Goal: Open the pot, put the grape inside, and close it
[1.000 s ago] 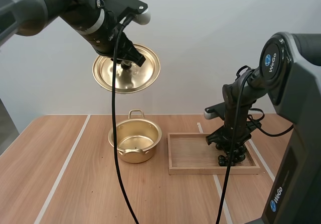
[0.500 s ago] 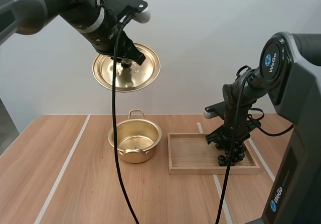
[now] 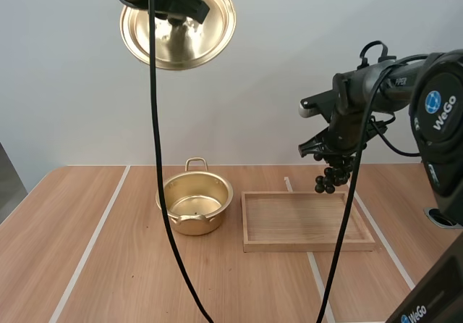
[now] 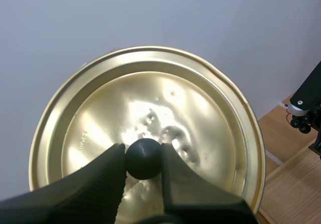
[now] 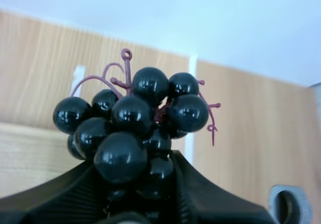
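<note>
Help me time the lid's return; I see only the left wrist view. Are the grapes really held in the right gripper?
Observer: Yes. In the right wrist view the right gripper pinches the bunch of grapes by its top berries.
Operator: Are they over the pot?
Observer: No. In the high view they hang in the air over the far side of the wooden tray; the pot sits on the table to the tray's left.
Operator: Anything in the pot?
Observer: It stands open and looks empty.
</note>
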